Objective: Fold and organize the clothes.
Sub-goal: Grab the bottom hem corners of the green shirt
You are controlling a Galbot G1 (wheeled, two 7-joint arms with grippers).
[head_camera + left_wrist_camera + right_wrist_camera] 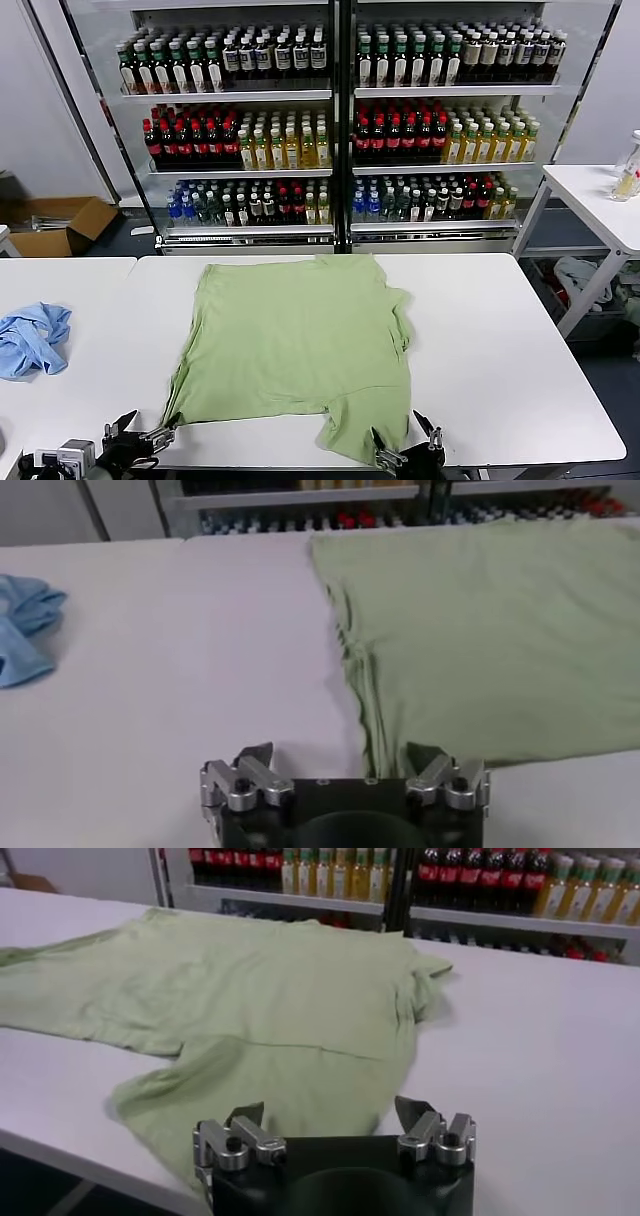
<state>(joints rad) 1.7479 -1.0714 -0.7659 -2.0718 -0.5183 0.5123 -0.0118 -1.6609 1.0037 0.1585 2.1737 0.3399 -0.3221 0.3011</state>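
White table (500, 340) is sitting before glass-fronted coolers (340, 120) stocked with bottles (250, 145); a cardboard box (60, 222) is lying on the dark floor (130, 240) beside them.

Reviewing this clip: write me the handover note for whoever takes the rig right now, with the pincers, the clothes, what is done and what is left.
Left pincer: open, empty, at the near table edge by the near-left corner of the light green short-sleeved cotton shirt.
Right pincer: open, empty, at the near edge by the shirt's near-right sleeve.
Shirt: spread on the white table, plain side up, one sleeve lying toward the near edge.
Crumpled sky-blue garment: far to the left on the neighbouring table, untouched.
Done: shirt laid out roughly flat.
Left: no fold shows yet; grasp the near edge, fold, then tidy.
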